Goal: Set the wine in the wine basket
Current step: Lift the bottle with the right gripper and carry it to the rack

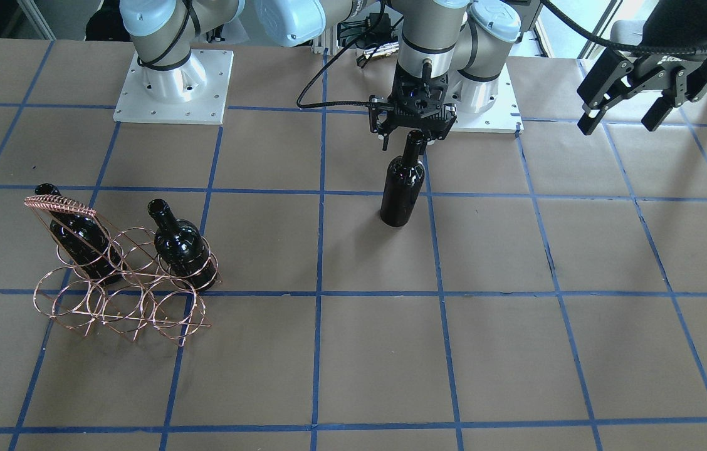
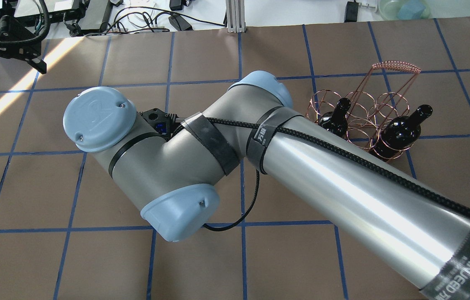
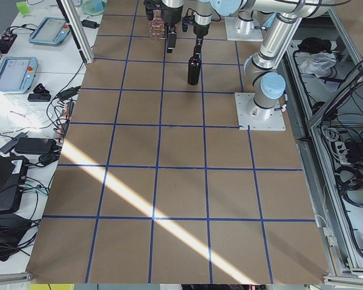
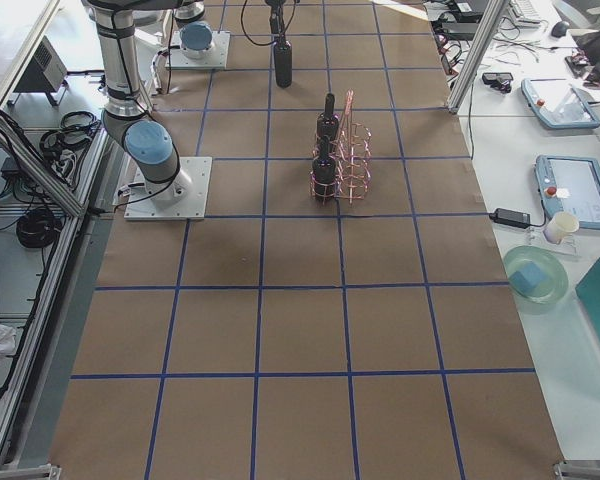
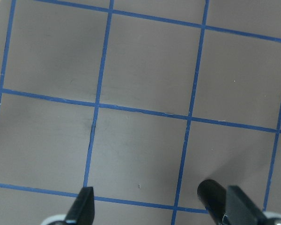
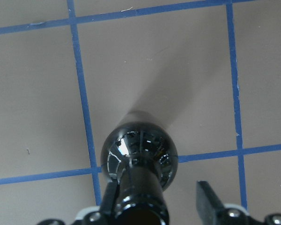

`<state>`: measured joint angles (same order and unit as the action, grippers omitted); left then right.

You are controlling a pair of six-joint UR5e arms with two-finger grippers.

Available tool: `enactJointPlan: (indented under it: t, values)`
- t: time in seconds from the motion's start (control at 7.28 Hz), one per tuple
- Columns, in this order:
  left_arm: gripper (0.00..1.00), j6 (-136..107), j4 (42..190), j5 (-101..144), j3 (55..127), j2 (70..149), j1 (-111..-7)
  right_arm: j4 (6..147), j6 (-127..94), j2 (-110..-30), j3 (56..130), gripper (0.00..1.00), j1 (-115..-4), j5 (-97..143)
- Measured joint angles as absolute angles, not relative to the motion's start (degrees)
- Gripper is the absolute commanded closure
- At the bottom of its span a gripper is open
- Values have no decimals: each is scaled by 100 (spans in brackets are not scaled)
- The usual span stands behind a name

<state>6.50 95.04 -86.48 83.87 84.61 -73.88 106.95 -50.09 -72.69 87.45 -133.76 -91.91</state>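
Standing upright on the table [image 1: 516,326] at the centre of the front view, the wine [image 1: 402,188] is waiting well apart from the basket [image 1: 60,205], which is sitting at the lower left. The right gripper [image 1: 412,133] is hanging straight down over the wine's neck, with its jaws open and straddling it. In the right wrist view one side is lying close against the neck while the other finger [image 6: 207,199] is standing off with a gap, so no grip appears to be made yet. Two other bottles [image 1: 181,247] are already sitting in rings of the basket's upper row, and the lower row's rings are showing empty. The left gripper [image 1: 620,122] is hovering at the upper right, jaws spread and holding nothing. Judging from this, the closing, lifting, carrying and lowering into a free ring are all waiting to be done.
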Motion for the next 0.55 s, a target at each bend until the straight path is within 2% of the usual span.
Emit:
enactJointPlan:
  t: [0.55]
  values:
    - [0, 650, 9539, -8638, 8409, 8438, -7409, 10743, -4930, -7269, 8732, 72, -13377, -9177]
